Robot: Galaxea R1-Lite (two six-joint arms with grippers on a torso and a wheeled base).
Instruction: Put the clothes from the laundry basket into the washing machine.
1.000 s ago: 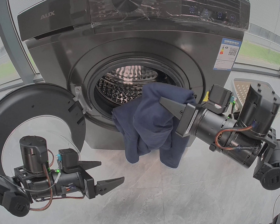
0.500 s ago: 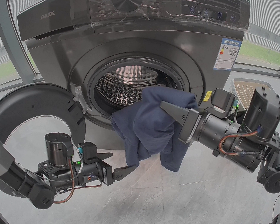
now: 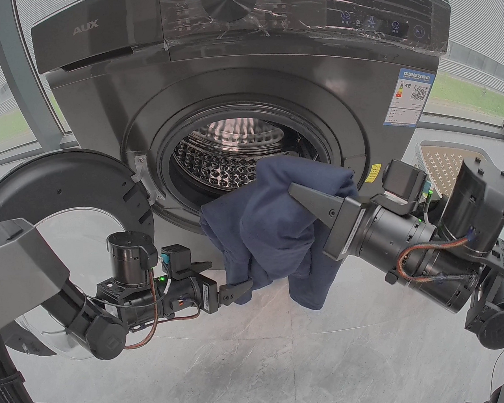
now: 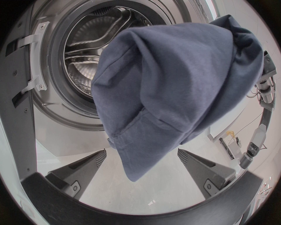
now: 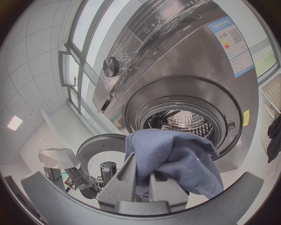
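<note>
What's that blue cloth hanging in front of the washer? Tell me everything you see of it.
The garment is dark blue, soft knit-looking fabric with a stitched hem, bunched in folds. The right gripper pinches its top, so it hangs clear of the floor before the open drum. The open left gripper straddles its lower edge; contact is unclear.

A pale grey marbled floor (image 3: 272,351) runs back to tall windows (image 3: 483,55) split by a grey frame post (image 3: 22,77), with what looks like grass (image 3: 1,132) outside.
</note>
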